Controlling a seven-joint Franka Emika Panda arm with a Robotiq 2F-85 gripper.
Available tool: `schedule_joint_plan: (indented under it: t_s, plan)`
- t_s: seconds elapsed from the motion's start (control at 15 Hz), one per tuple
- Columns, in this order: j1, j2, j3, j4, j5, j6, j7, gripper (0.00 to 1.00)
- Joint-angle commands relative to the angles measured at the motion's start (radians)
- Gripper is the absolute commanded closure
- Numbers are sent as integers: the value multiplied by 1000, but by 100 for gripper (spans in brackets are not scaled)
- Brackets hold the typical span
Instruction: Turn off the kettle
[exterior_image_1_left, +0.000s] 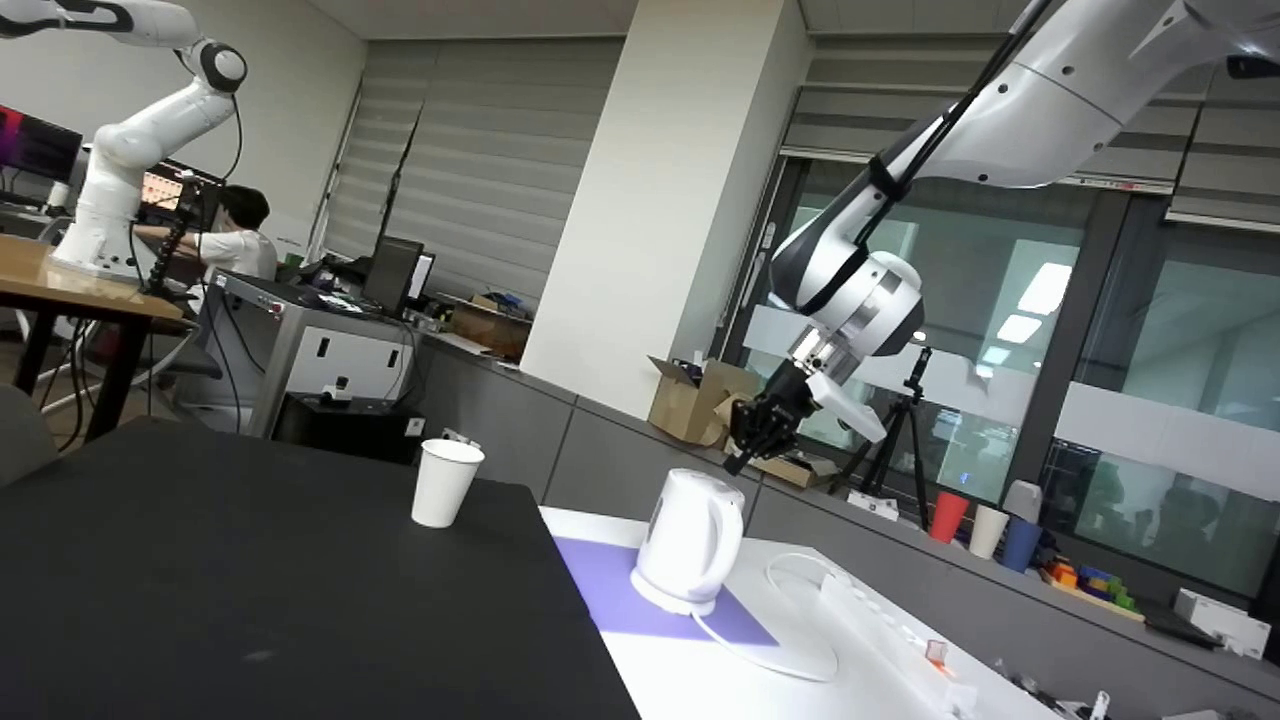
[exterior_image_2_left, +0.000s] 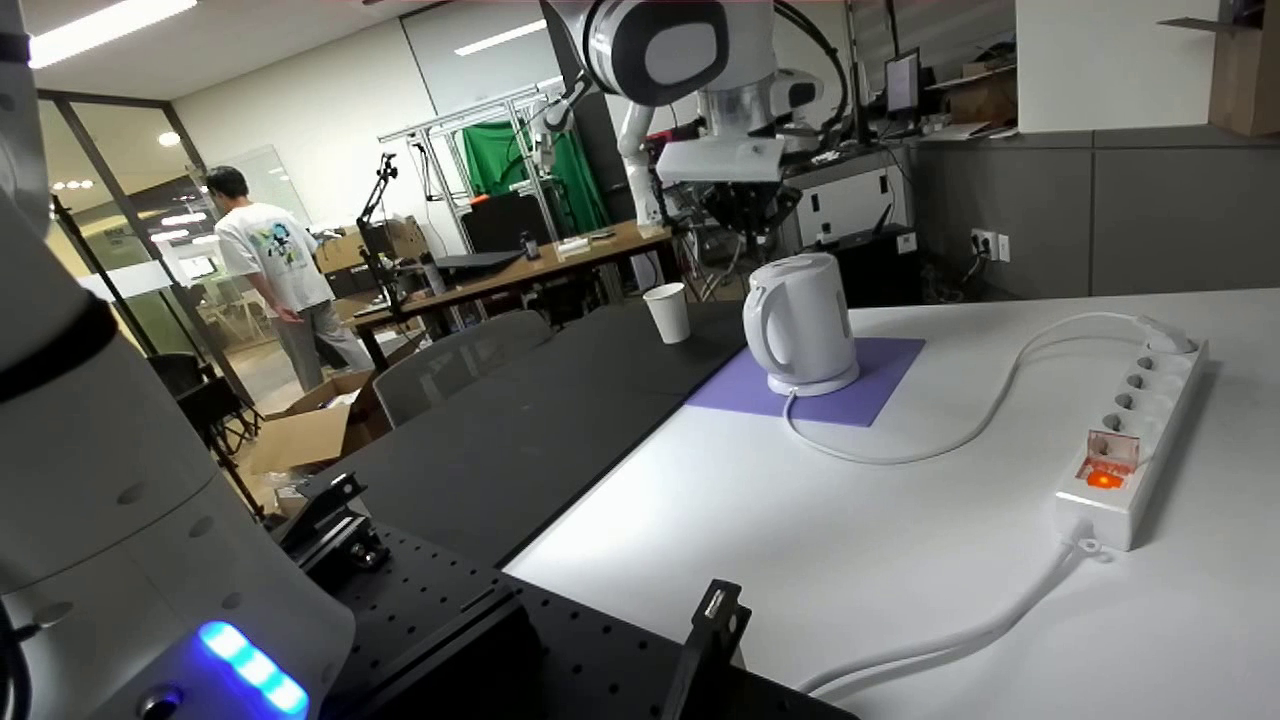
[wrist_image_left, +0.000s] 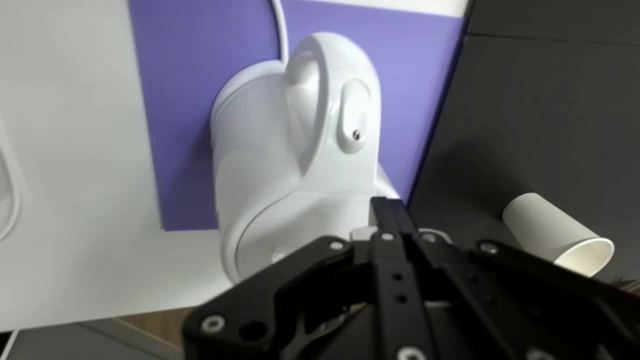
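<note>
The white kettle (exterior_image_1_left: 690, 540) stands upright on a purple sheet (exterior_image_1_left: 600, 590); it also shows in an exterior view (exterior_image_2_left: 805, 320) and in the wrist view (wrist_image_left: 255, 130). In the wrist view an oval switch panel (wrist_image_left: 355, 112) with a small dark spot sits on top of its handle (wrist_image_left: 345, 60). My gripper (wrist_image_left: 392, 205) is shut, its black fingertips together with nothing between them. In both exterior views the gripper (exterior_image_1_left: 737, 465) (exterior_image_2_left: 750, 235) is just above the kettle's lid side. It covers part of the lid and spout in the wrist view; I cannot tell whether it touches.
A white paper cup (exterior_image_1_left: 445, 485) stands on the black table part (exterior_image_1_left: 250, 580) near the kettle. The kettle's white cord (exterior_image_2_left: 900, 460) runs to a power strip (exterior_image_2_left: 1150, 430) with a lit orange switch (exterior_image_2_left: 1104, 480). A chair (exterior_image_2_left: 470, 360) stands beside the table.
</note>
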Motion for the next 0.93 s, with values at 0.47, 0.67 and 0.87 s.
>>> schedule_joint_plan:
  t_s: [0.47,0.67,0.87]
  plan:
    - [42,-47,-79,-11,-340,102,309,100]
    - [71,-63,-116,6,-426,39,401,100]
    - [88,-80,-133,33,-476,-61,454,100]
